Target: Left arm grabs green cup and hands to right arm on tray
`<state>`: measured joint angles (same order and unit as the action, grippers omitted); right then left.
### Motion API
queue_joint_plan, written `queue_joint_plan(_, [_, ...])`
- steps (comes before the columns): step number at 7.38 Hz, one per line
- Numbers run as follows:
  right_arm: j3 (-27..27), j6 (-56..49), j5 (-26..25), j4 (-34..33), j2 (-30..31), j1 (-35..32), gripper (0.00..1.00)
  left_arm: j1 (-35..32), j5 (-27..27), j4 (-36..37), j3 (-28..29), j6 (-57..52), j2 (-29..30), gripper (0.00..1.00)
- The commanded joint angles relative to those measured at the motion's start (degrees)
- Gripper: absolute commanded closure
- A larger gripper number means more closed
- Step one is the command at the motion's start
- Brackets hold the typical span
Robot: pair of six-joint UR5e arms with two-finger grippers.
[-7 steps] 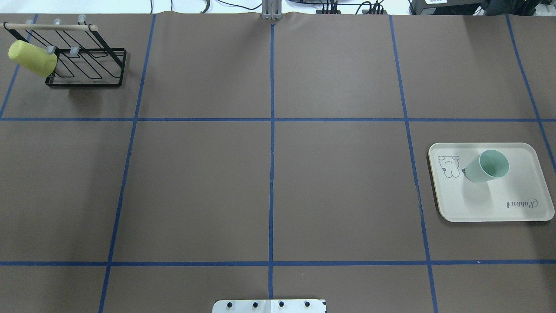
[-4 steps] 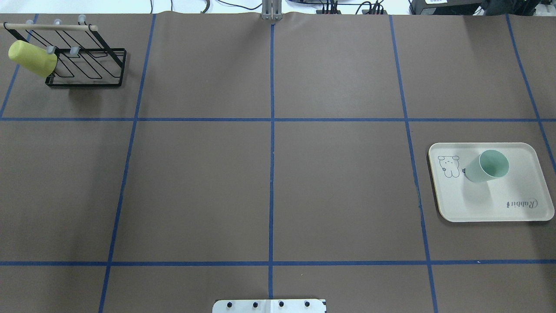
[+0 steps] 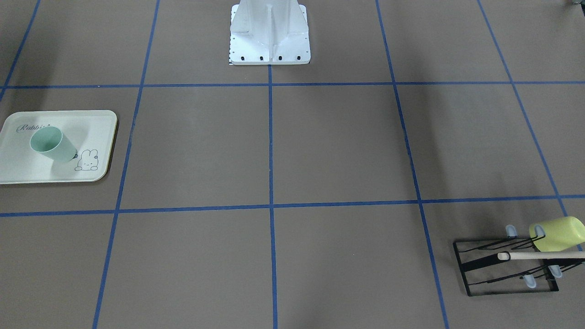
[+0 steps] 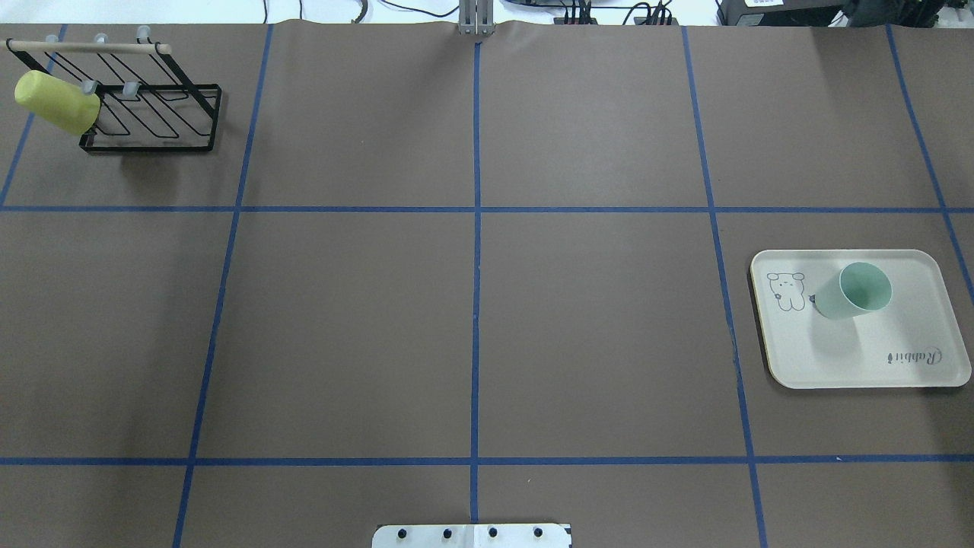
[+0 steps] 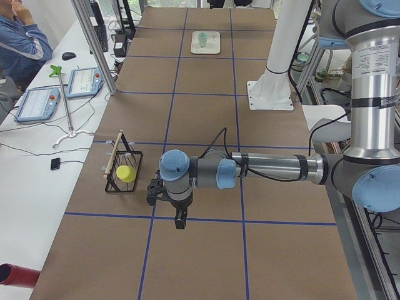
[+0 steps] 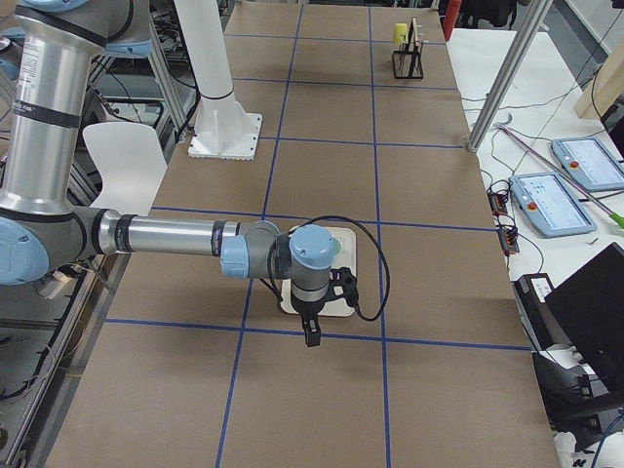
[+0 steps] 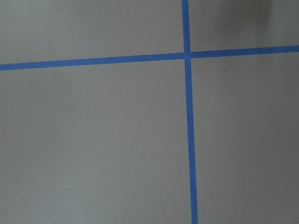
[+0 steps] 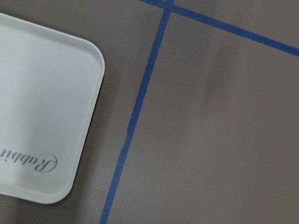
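Standing upright on tray (image 4: 860, 358), green cup (image 4: 852, 295): pale mint, plain, handleless.

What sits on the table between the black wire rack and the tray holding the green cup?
Nothing. The overhead view shows only brown table and blue tape lines between the rack and the tray holding the green cup.
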<state>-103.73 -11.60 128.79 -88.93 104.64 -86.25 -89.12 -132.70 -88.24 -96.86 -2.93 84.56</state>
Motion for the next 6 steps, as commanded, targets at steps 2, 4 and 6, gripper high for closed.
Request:
queue_joint_plan(2, [-0.5,0.0,0.1,-1.2,0.0,-0.2,0.0,-0.1,0.5,-1.6,0.1,0.1,-0.5,0.0])
queue_joint_plan(4, [-0.5,-0.1,0.1,-1.2,0.0,-0.2,0.0,-0.2,0.5,-1.8,0.0,0.2,-0.5,0.0])
queue_joint_plan(6, [-0.5,0.0,0.1,-1.2,0.0,-0.2,0.0,-0.4,0.7,-1.9,-1.5,-0.1,-0.6,0.0])
